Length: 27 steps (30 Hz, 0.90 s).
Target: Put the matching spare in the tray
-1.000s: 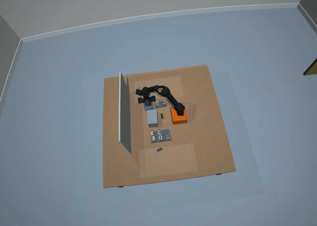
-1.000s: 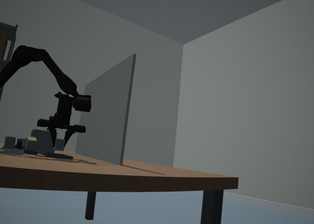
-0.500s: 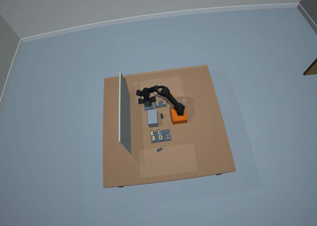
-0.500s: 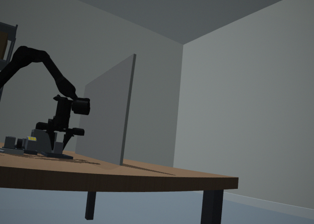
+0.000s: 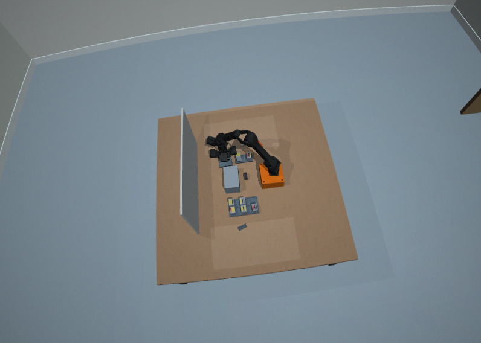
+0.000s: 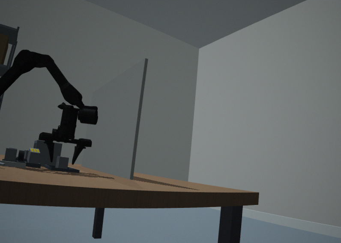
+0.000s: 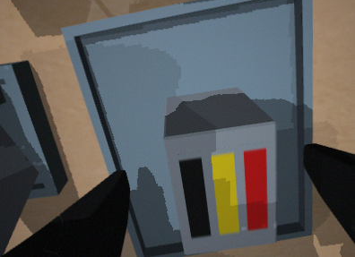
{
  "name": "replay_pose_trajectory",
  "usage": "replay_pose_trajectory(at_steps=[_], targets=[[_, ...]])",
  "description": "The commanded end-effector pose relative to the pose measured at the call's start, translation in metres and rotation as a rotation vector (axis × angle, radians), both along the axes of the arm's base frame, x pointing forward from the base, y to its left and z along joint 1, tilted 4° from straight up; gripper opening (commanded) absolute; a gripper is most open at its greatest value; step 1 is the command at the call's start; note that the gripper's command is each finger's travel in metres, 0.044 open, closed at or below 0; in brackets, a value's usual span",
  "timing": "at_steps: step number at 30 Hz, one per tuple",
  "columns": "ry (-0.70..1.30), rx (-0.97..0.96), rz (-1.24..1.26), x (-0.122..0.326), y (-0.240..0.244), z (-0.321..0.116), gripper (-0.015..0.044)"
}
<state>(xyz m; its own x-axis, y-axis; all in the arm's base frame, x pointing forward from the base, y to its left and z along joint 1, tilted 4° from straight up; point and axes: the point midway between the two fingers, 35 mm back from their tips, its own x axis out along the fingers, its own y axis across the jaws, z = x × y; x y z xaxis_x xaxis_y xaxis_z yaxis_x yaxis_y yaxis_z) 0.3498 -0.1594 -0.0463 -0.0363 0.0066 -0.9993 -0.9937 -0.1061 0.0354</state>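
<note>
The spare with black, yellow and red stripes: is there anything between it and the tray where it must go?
Nothing visible does. The spare already sits inside the tray, on its floor near one corner. The hand is open, its fingers standing apart on either side of the spare without touching it.

Looks like a bare test room, probably a lab: plain grey walls (image 6: 261, 111), one wooden table (image 5: 272, 230), centre frame.

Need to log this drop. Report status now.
End effector open, holding nothing, fingers either side of the spare. Spare with black-yellow-red stripes sits inside the tray. Nothing blocking the lift-out.
</note>
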Motion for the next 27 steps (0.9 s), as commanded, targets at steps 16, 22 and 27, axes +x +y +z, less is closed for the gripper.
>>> replay_pose_trajectory(at_steps=[16,22,27], targets=[[-0.026,-0.011,0.003,0.008,-0.002,0.107,0.0440],[-0.026,-0.011,0.003,0.008,-0.002,0.107,0.0440],[-0.026,-0.011,0.003,0.008,-0.002,0.107,0.0440]])
